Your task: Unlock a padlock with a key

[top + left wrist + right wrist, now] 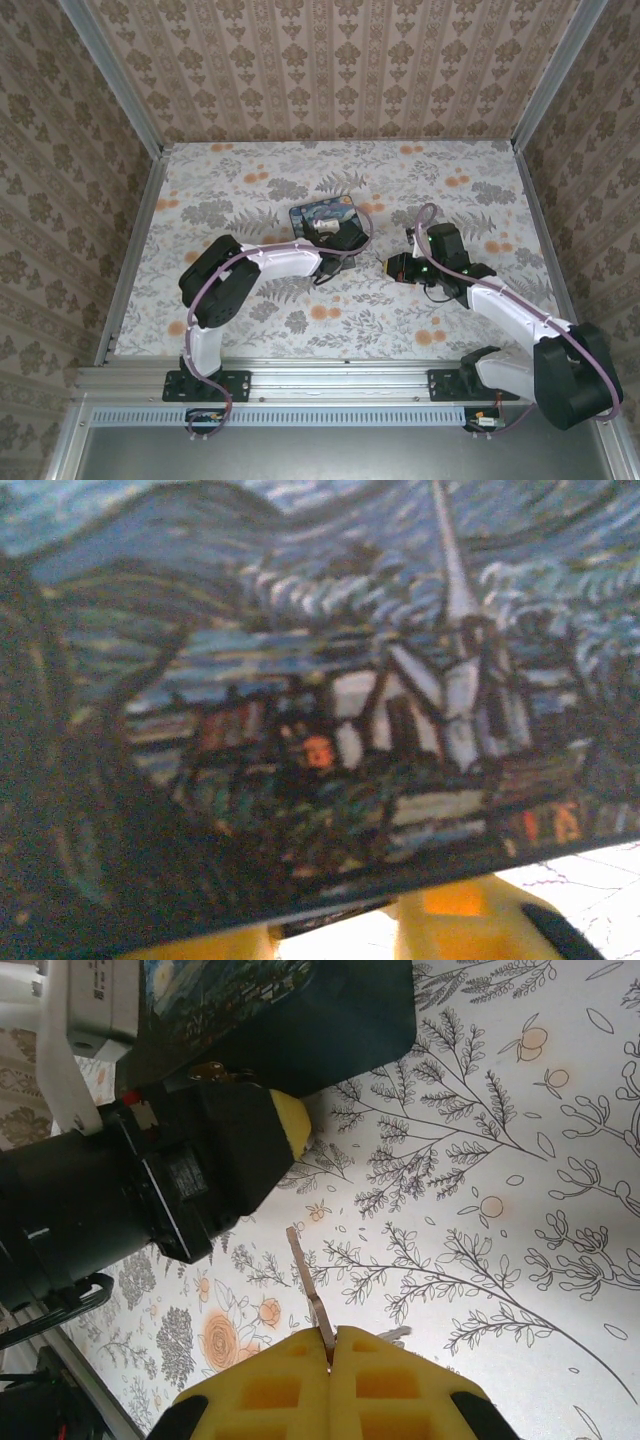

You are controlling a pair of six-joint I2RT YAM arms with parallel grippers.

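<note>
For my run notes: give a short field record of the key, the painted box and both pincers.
key: thin metal strip, tip toward the painted box
right pincer: shut on the key
left pincer: at the painted box's edge, opening unclear
painted box: blue swirls, on the floral table

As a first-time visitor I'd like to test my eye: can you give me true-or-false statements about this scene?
The right arm's yellow fingers pinch a thin metal key. True.
The left arm's yellow fingers are right by the dark blue swirl-painted box. True.
The key lies loose beside that box. False: it sticks out from the shut fingers.
The box stands against the back wall. False: it sits midway across the flower-patterned table.
</note>
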